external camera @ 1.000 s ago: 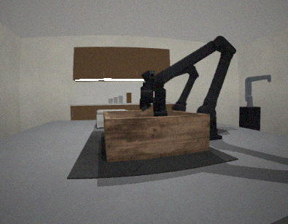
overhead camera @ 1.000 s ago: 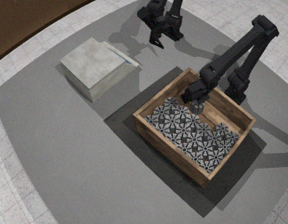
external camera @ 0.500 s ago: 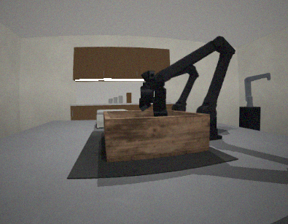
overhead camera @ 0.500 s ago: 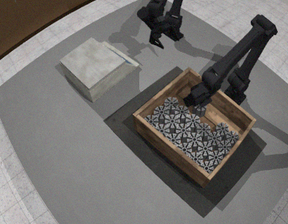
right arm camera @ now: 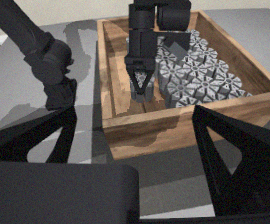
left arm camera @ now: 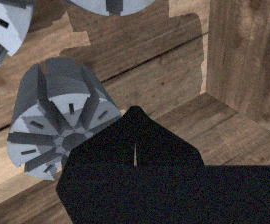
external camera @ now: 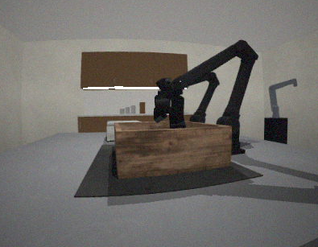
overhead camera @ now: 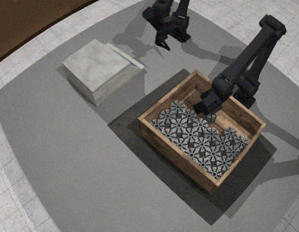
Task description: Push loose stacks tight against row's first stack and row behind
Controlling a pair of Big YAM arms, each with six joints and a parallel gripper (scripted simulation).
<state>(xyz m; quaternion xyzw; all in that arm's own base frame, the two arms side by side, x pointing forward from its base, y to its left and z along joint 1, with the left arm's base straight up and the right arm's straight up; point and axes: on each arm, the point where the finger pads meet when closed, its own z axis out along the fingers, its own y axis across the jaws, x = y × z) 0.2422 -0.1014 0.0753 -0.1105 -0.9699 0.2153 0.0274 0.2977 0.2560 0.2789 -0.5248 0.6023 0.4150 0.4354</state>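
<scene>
Your left gripper [overhead camera: 202,110] [external camera: 177,123] [left arm camera: 135,112] [right arm camera: 140,94] is closed with nothing gripped, fingers pointing down inside the wooden crate [overhead camera: 175,153] [external camera: 171,152] [left arm camera: 240,65] [right arm camera: 150,140]. One loose stack [overhead camera: 210,118] [left arm camera: 65,120] [right arm camera: 148,95], a grey cylinder with radial slots, stands upright just beside those fingers; contact cannot be told. In the right wrist view you see a narrow gap between it and the packed stacks [overhead camera: 191,135] [right arm camera: 205,85]. Your right gripper [overhead camera: 178,43] [right arm camera: 134,111] is open and empty, outside the crate, above the table [overhead camera: 70,150] [external camera: 46,172]. The crate sits on a dark mat [overhead camera: 217,207] [external camera: 98,182], near a pale, box-shaped block [overhead camera: 96,65].
</scene>
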